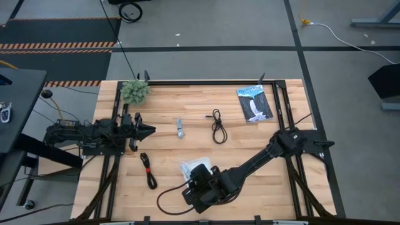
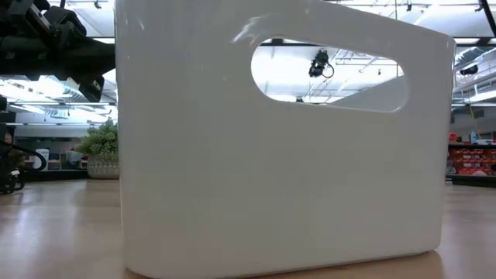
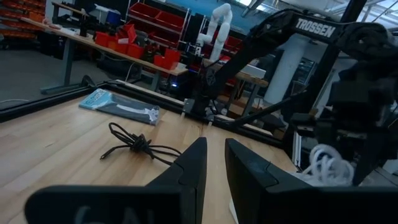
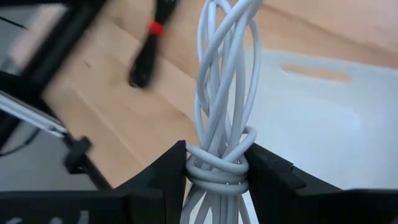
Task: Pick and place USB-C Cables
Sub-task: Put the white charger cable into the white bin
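Near edge of the desk (image 1: 262, 144): right pincer (image 4: 217, 171) clamped on the white cable (image 4: 221, 93), jaws pressing the wrapped waist of the bundle from both sides. Grip sits on the tightest, stiffest part of the coil, probably so the loose loops cannot slide out in transit. The cable is a smooth, glossy white cord, folded into long loops and bound by several turns of its own length; the loops fan out beyond the jaws. It hangs over the white tray (image 4: 323, 118), which stands at the near desk edge and fills the low view; the release point looks close, though the cable is not yet set down.

Just beside the tray, toward the left: black cable with red tie (image 1: 148, 169), lying flat on the wood, a slim dark bundle pinched at mid-length by the tie.

Middle of the desk: short grey cable (image 1: 180, 129), small and pale, lying alone. Near it, the plain black cable (image 1: 217, 127), loosely knotted with one end trailing. All three rest well apart, which leaves room for a pincer to come down on each.

Left side: left pincer (image 3: 214, 171) waits high over the desk, jaws nearly together with a narrow gap, holding nothing.

Far side: blue-and-black packet (image 1: 254, 103) and small potted plant (image 1: 135, 91), both untouched.
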`<state>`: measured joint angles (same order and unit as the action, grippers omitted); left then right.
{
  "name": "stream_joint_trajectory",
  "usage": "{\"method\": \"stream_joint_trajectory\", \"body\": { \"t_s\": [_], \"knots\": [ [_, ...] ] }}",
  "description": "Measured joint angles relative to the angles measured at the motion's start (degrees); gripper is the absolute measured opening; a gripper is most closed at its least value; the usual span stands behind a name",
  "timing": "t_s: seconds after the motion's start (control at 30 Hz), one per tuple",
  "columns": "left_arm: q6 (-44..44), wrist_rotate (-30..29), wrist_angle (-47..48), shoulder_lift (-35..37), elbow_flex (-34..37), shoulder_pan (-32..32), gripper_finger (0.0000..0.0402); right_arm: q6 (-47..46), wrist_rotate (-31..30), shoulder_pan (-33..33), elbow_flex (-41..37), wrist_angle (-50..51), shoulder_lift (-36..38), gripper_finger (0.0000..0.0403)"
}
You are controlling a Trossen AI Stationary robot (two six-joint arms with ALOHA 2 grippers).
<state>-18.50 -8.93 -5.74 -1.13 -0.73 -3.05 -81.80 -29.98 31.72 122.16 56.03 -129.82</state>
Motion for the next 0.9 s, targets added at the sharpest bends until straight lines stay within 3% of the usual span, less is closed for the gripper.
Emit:
{"method": "stream_joint_trajectory", "body": {
  "t_s": [0.13,0.4,0.9],
  "knots": [
    [0.02,0.02,0.00,0.00,0.00,-0.02,0.0066,-3.62,2.31,-0.53,2.11,5.60,-2.24,0.0153],
    [0.00,0.02,0.02,0.00,0.00,0.00,0.0066,-6.73,3.56,-1.14,0.50,6.57,-2.44,0.0153],
    [0.00,0.02,0.01,0.00,0.00,-0.01,0.0066,-7.13,8.18,-1.55,-4.85,2.12,-2.40,0.0153]
  ]
}}
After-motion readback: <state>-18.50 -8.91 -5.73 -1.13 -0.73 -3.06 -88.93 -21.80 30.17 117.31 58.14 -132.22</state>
